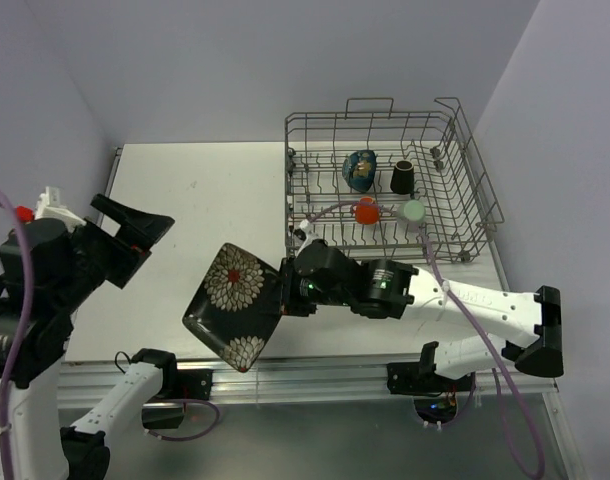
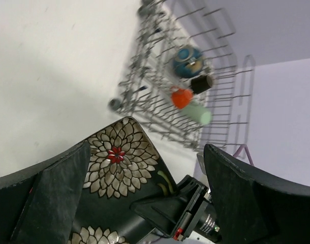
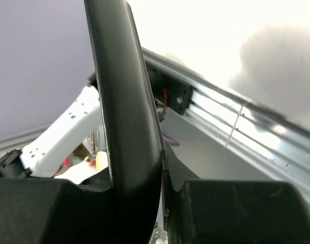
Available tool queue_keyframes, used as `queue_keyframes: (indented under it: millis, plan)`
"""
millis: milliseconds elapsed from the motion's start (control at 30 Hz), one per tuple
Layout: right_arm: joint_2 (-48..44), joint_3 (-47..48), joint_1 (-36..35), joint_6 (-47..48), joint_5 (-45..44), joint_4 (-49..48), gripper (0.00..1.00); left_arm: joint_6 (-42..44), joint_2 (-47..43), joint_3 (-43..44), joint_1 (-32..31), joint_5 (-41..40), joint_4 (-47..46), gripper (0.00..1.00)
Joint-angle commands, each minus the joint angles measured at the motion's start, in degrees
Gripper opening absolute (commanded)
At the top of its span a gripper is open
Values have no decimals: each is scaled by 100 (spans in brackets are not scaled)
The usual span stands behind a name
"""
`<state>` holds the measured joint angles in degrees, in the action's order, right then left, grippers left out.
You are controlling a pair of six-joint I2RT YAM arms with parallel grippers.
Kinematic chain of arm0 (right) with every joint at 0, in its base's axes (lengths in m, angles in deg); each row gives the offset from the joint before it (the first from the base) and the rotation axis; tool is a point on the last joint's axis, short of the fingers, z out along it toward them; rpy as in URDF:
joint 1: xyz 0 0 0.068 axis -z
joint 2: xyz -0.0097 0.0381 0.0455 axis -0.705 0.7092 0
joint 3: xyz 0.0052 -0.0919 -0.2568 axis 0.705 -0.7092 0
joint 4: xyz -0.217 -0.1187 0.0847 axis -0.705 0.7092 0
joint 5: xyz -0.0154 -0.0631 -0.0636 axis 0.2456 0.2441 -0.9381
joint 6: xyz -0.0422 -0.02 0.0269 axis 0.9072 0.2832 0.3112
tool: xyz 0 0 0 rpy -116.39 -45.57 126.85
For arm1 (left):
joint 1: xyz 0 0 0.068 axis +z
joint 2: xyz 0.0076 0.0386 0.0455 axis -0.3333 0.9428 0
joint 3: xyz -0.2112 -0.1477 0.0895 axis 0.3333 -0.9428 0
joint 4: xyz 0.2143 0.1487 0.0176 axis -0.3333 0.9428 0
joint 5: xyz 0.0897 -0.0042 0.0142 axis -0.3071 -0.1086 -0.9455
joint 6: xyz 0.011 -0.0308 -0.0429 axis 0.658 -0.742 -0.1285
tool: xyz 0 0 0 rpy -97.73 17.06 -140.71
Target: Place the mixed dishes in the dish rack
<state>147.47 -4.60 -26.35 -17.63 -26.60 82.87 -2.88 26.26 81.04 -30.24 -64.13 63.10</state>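
Plate [image 1: 230,300] sits clamped in the right hand [image 1: 283,290]; left hand [image 1: 150,240] gapes wide.

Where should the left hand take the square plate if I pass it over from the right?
Probably the thin rim at the free left edge of the dark square plate, opposite where the right hand clamps it. Bring the open left hand in from the left, one finger on each face: the plate is too broad to span, and that edge is clear.

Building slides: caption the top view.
Right end effector grips the dark square plate beside the partly loaded dish rack.
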Motion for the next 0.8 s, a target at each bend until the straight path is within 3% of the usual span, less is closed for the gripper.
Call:
queue_keyframes:
  millis: [0,167,300,533,767]
  plan:
    - [-54,972,-37,615,-653,142,0,37,-115,549,-5,-219,-467,99]
    - [166,2036,77,1274,-1471,767,0,1,-159,691,-5,-106,-969,99]
    - [166,2476,481,1582,-1682,1092,0,-34,-176,244,-5,253,-1048,99]
    - [219,3406,1781,2371,-1647,1409,0,45,-28,-855,-5,1256,-1206,99]
    - [763,4620,2784,3216,-2051,2068,0,379,280,-1365,-5,1538,-1101,99]
